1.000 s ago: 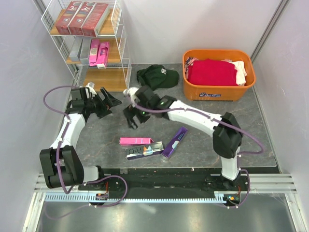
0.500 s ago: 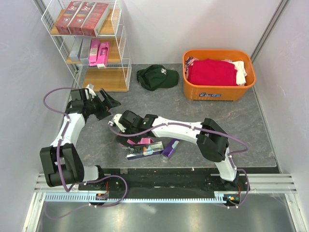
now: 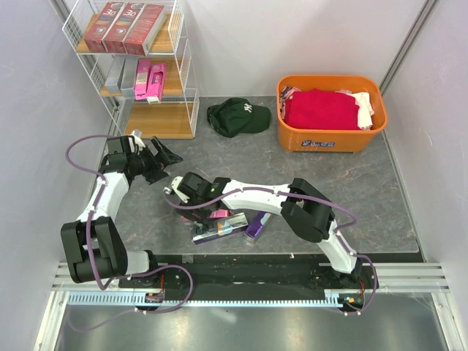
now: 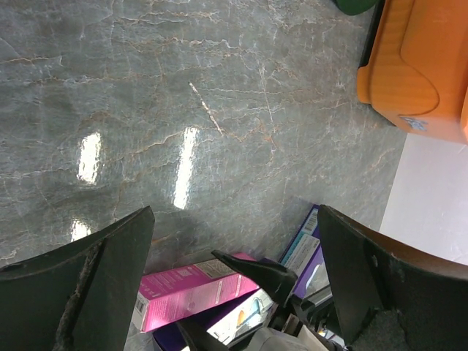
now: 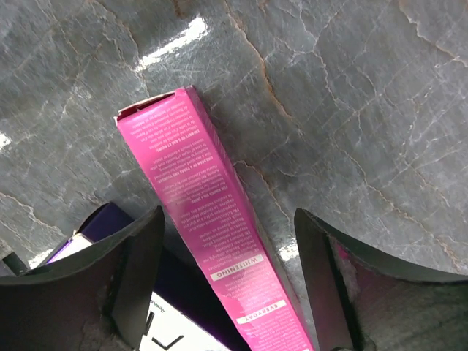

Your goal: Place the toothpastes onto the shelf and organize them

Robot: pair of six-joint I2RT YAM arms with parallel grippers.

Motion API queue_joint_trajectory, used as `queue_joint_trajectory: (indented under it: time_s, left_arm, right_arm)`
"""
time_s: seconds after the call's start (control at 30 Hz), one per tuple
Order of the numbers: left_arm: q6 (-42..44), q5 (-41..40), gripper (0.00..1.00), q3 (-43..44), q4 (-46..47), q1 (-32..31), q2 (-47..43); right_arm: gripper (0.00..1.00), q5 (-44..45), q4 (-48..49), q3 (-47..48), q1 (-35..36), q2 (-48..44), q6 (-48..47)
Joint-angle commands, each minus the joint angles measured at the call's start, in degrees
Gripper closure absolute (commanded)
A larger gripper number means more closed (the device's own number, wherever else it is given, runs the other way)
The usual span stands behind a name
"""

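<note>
Close to the near edge of the table (image 3: pixel 365 205), left of its middle, three toothpastes lie bunched: a pink box (image 3: pixel 219 213), a holographic box (image 3: pixel 219 229) just beside it on the near side, and a purple box (image 3: pixel 257 224) angled at their right end. The right gripper (image 3: pixel 194 209) is down over the pink box's left part. Its wrist view shows the jaws parted and straddling the pink box (image 5: pixel 197 183), with a strip of stone visible on one side, so nothing is clamped. A second ago this arm was raised over mid-table with its jaws wider. It has since swung toward the near edge and come down, while the three boxes lie where they were. Farther back, near the left edge, the left gripper (image 3: pixel 164 164) hovers released with its fingers spread wide, holding nothing, in the same place as before. Bare stone runs from the boxes to the right edge and back toward the far edge. In the far-left corner stands the shelf (image 3: pixel 161 121), with dark red boxes (image 3: pixel 123 28) on its top board and silver-grey boxes (image 3: pixel 121 73) beside two pink ones (image 3: pixel 148 79) on the middle board. A dark green cap (image 3: pixel 238 115) lies by the far edge, and an orange tub (image 3: pixel 330 139) sits toward the far-right corner.
</note>
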Motion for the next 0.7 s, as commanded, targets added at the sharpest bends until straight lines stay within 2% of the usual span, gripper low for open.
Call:
queue_joint_trajectory:
  time_s: [0.0, 0.13, 0.2, 0.47, 0.67]
  left_arm:
    - [2.2, 0.0, 0.00, -0.4, 0.5, 0.5, -1.0]
    - [2.2, 0.2, 0.00, -0.7, 0.5, 0.5, -1.6]
    - [2.3, 0.2, 0.00, -0.8, 0.5, 0.6, -2.1]
    - [1.8, 1.0, 0.00, 1.1, 0.3, 1.0, -3.9]
    - [0.5, 2.7, 0.00, 5.3, 0.3, 1.1, -5.0]
  right_arm:
    - [0.25, 0.0, 1.3, 3.0, 0.0, 1.1, -0.1]
    - [0.48, -0.4, 1.3, 3.9, -0.3, 2.0, 0.1]
    - [0.53, -0.4, 1.3, 4.4, -0.4, 1.3, 0.3]
    - [0.57, -5.0, 2.3, 5.5, -5.0, -5.0, 2.9]
    - [0.57, -4.6, 4.1, 4.7, -10.0, -14.6, 4.2]
